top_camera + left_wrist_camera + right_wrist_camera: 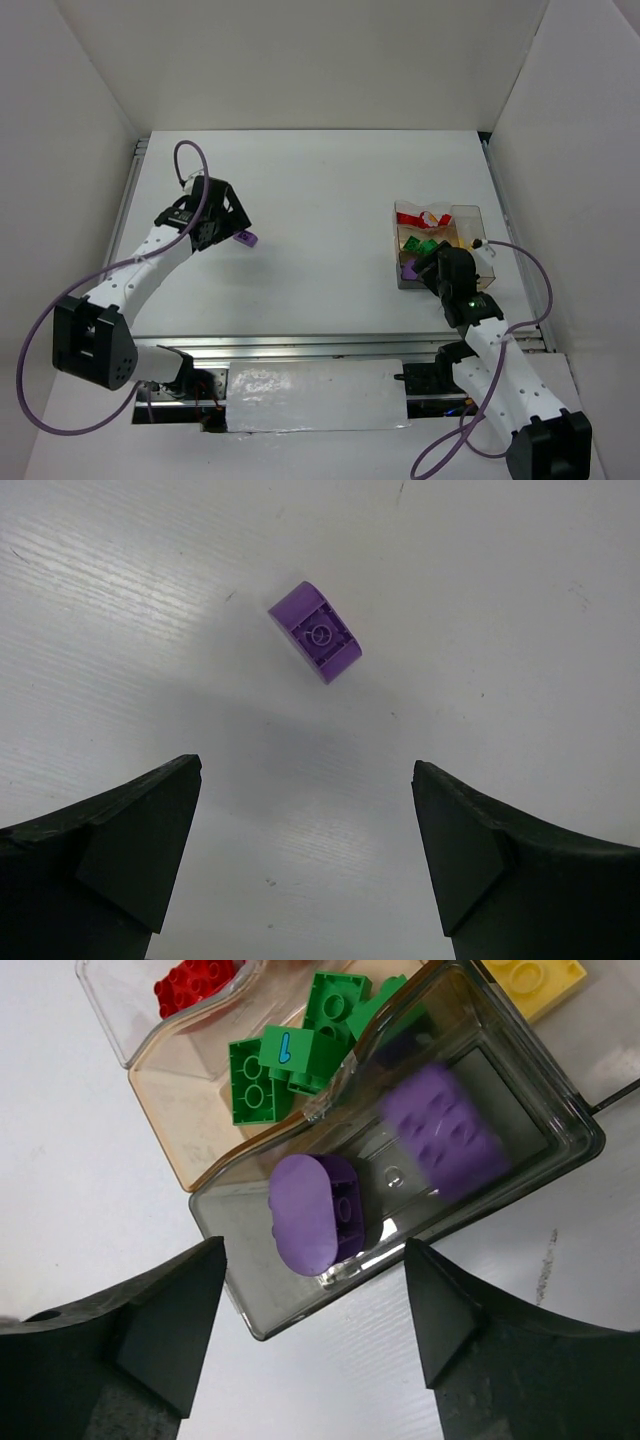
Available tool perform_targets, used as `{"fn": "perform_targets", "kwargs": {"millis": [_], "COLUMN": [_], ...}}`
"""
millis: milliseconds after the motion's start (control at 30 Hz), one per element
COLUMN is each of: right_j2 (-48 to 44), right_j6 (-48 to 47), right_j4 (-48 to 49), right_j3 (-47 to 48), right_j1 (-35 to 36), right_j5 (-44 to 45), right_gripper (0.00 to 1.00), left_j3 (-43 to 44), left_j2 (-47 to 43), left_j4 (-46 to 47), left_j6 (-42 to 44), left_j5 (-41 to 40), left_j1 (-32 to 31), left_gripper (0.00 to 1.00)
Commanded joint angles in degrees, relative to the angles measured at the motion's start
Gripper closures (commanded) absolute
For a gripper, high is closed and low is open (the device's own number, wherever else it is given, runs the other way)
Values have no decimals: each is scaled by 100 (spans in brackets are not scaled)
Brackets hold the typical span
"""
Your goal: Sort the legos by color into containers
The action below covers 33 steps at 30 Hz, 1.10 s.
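Between the left jaws, held wide, the desk (520, 610) lies bare. Just ahead sits one purple brick (315, 632), free on every side. Under the spread right jaws, the bin (225, 1260) walls in two purple bricks (315, 1210) with gaps around them. Green bricks (285, 1060) crowd the compartment beyond.

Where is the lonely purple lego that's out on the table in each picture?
Top external: purple lego left of middle, just beyond the left gripper.
Left wrist: lego upper middle, ahead of the open left gripper.
Right wrist: not in it.
Shared landmark: the left gripper.
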Motion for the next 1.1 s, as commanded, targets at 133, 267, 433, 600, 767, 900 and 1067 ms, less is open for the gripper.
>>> {"fn": "perform_targets", "kwargs": {"millis": [133, 267, 433, 600, 767, 900, 1067], "right_j2": [-331, -805, -1061, -965, -921, -965, -947], "right_j6": [-167, -579, -1108, -1539, -1592, -1653, -1706], "right_j4": [14, -127, -223, -294, -66, 5, 93], "right_j3": [247, 494, 819, 1030, 969, 881, 758], "right_j1": [-42, -24, 11, 29, 46, 55, 64], "right_j5": [99, -313, -1061, -1773, -2239, -2371, -2476], "right_gripper": [18, 11, 0, 0, 0, 1, 1], "left_j3": [194, 325, 791, 1047, 722, 818, 976], "left_j2": [483, 860, 1572, 2276, 2373, 2522, 2873], "left_j4": [345, 380, 354, -121, 283, 363, 231], "left_j6": [238, 256, 537, -322, -1377, -1713, -1924], "left_j5": [61, -1, 105, -343, -274, -317, -528], "left_j1": [49, 58, 76, 137, 155, 146, 146], "left_gripper": [1, 0, 0, 0, 0, 0, 0]}}
